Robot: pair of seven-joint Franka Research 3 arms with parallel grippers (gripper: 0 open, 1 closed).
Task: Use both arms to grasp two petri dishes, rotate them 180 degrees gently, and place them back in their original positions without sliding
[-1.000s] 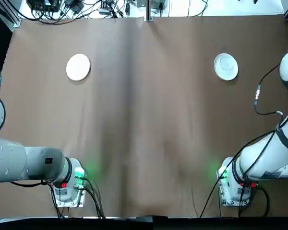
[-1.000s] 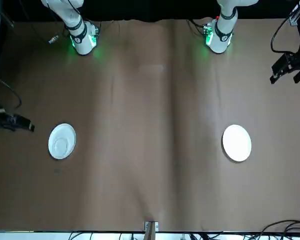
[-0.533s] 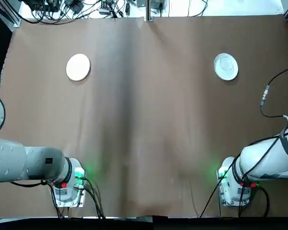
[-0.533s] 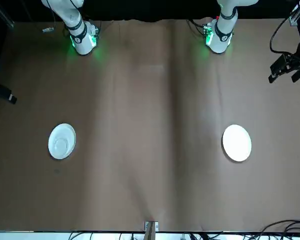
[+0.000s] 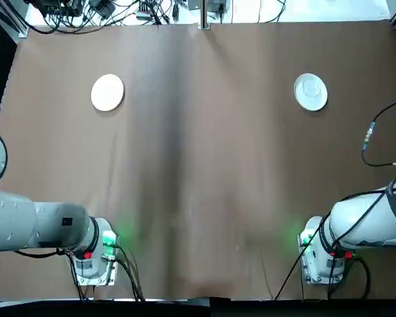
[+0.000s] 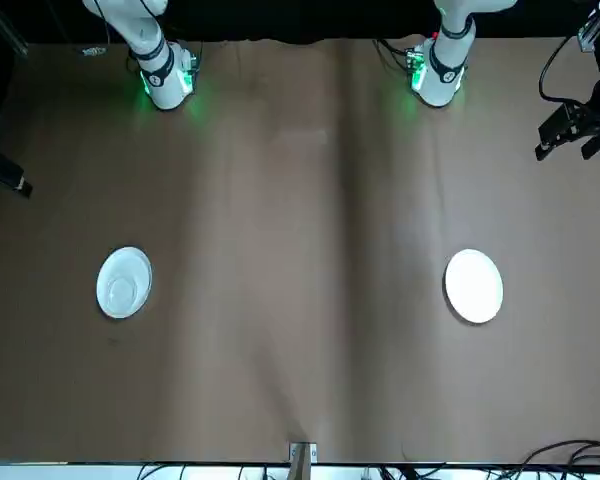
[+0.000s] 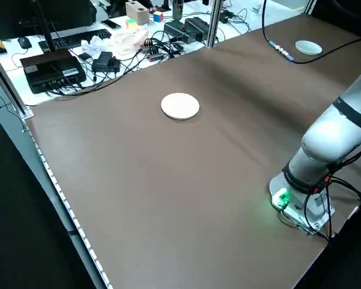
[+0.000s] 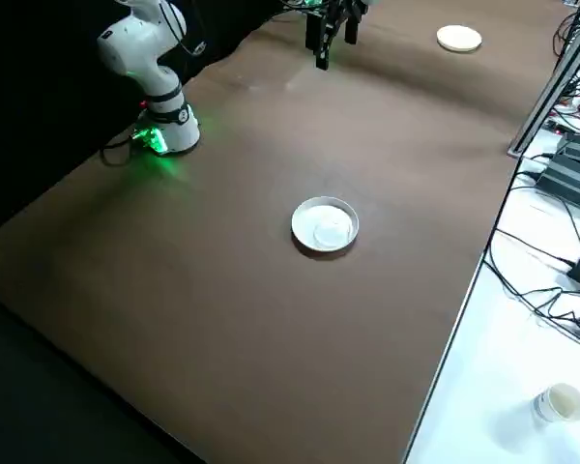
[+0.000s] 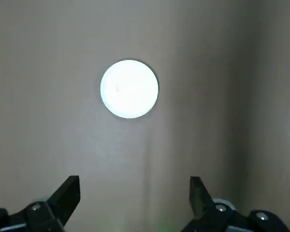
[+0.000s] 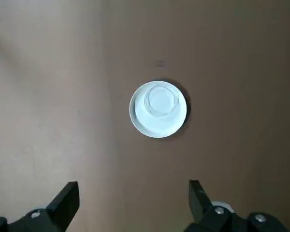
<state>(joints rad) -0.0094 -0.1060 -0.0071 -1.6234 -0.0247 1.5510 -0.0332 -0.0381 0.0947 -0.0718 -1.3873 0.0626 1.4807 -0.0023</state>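
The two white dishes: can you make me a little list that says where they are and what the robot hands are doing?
plain dish: flat on the table, robot's left side
ringed dish: flat on the table, robot's right side, ring inside
left gripper: open, up at the table's left edge, holding nothing
right gripper: open, up at the right edge, holding nothing
dishes touching: no, far apart
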